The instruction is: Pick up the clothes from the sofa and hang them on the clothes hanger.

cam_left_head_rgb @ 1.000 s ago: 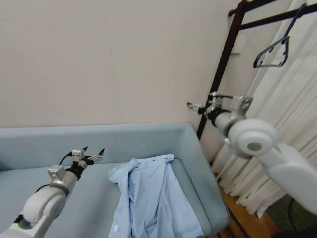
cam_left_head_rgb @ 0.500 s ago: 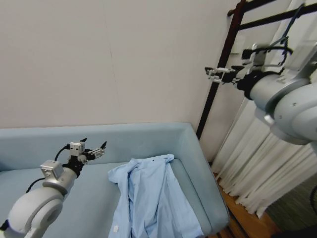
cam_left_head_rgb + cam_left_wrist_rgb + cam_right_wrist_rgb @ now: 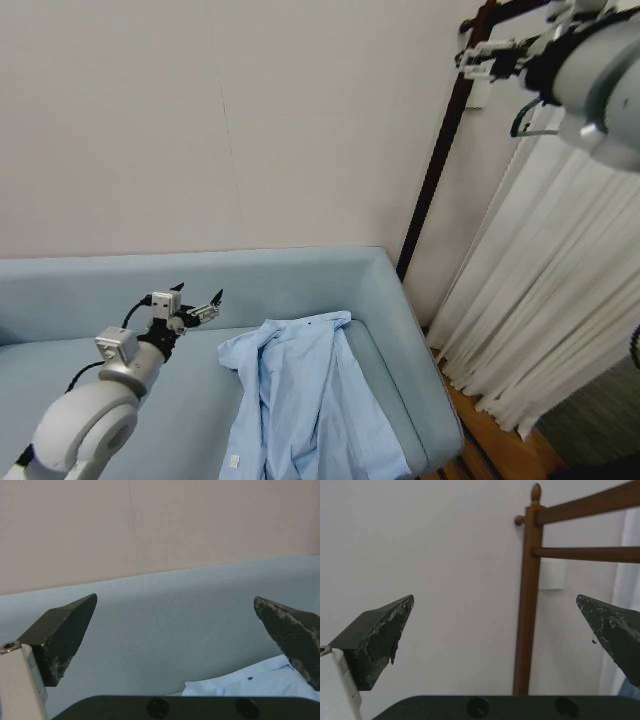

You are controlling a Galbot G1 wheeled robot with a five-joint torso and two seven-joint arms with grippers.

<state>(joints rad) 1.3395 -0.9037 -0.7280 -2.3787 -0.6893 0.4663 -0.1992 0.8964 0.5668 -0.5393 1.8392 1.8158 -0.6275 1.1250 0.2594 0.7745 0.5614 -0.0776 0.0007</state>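
A light blue shirt [image 3: 310,400] lies crumpled on the right half of the pale blue sofa [image 3: 90,290]; its collar edge [image 3: 250,682] shows in the left wrist view. My left gripper [image 3: 195,302] hovers open just left of the shirt, nothing between its fingers [image 3: 65,630]. High up, my right gripper [image 3: 477,58] is open beside the top of the dark wooden clothes rack [image 3: 440,160], facing its post [image 3: 525,605] and crossbars [image 3: 585,554]. A dark hanger [image 3: 518,122] hangs from the rack, mostly hidden behind my right arm.
White curtains [image 3: 560,300] hang to the right of the rack and reach the wooden floor [image 3: 480,420]. A plain wall [image 3: 220,120] backs the sofa. A white wall plate [image 3: 552,572] sits behind the rack post.
My right arm has risen and swung right, from mid-height by the rack post to its top. The left gripper has shifted only slightly toward the shirt. The shirt has not moved.
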